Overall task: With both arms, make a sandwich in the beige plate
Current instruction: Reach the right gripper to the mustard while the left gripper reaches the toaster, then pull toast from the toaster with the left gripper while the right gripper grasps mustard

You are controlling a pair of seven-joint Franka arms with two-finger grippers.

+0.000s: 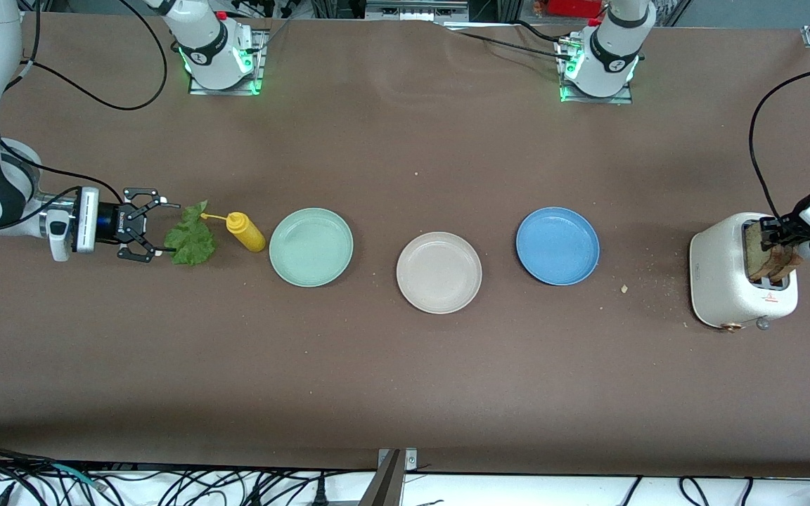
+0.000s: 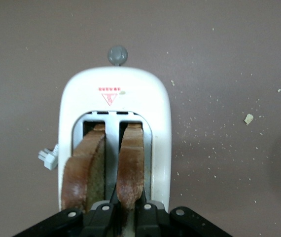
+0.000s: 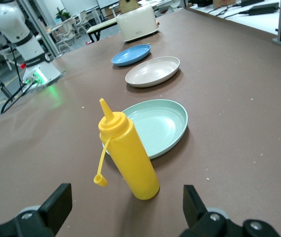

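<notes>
The brown worktop carries everything, with the 2 arms at its 2 ends. The white toaster stands at the left arm's end, with 2 slices of bread upright in its slots, 1 per slot. The left hand is at the top of the toaster, its fingers down at the slices; they are clenched on a slice.

3 plates lie in a row along the middle of the worktop. The mint-green plate is toward the right arm's end, the blue plate toward the left arm's end, and the beige plate sits between them, slightly nearer the front camera, with nothing on it.

The yellow squeeze bottle stands just beside the mint-green plate, its cap hanging loose on a strap. The green lettuce leaf is beside the bottle, toward the right arm's end. The right hand is at the leaf with its fingers spread wide and released, gripping nothing.
</notes>
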